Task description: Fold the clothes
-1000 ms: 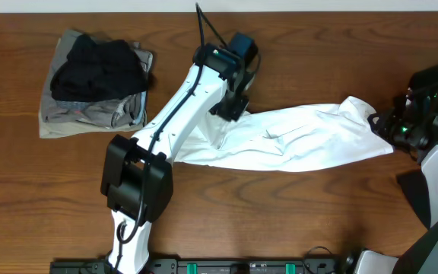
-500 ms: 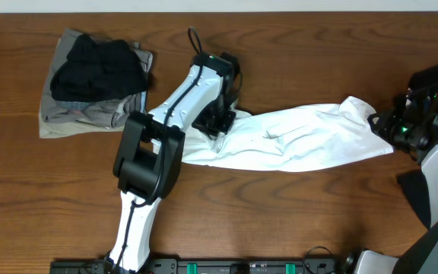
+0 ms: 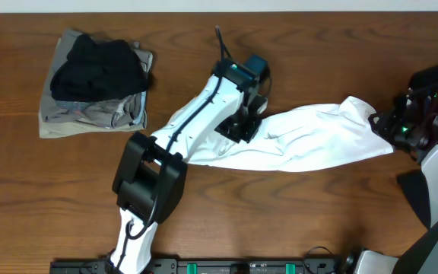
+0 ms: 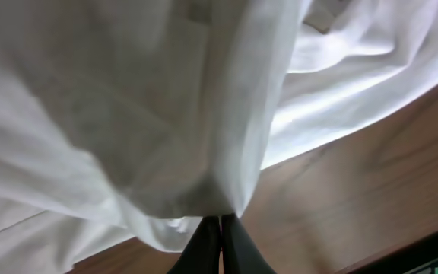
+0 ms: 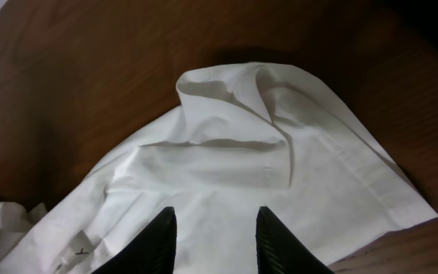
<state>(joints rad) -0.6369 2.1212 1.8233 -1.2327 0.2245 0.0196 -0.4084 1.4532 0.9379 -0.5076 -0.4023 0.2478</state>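
The white T-shirt lies stretched lengthwise across the middle and right of the counter. It forms a long, rumpled band of thin, soft cloth, with shallow creases running along it and a bunched, peaked corner at its right end. Toward its left part the left gripper is closed tight, its two dark fingers pressed together on a fold of the shirt. In the left wrist view the cloth hangs from the tips in loose, drooping pleats, with bare wood showing beneath its edge. At the shirt's right end the right gripper stands partly open, its black fingers apart over a flat spread of fabric with nothing pinched between them. Ahead of it a hemmed edge with a stitched seam folds over into a rounded hump. The left arm, white-shelled with black joints, reaches diagonally from the counter's near edge over the shirt's left end. Well apart, in the counter's far left corner, a black garment sits crumpled on top of a grey-khaki garment folded roughly square. The counter is dark reddish-brown wood with a visible grain and a smooth, slightly glossy face.
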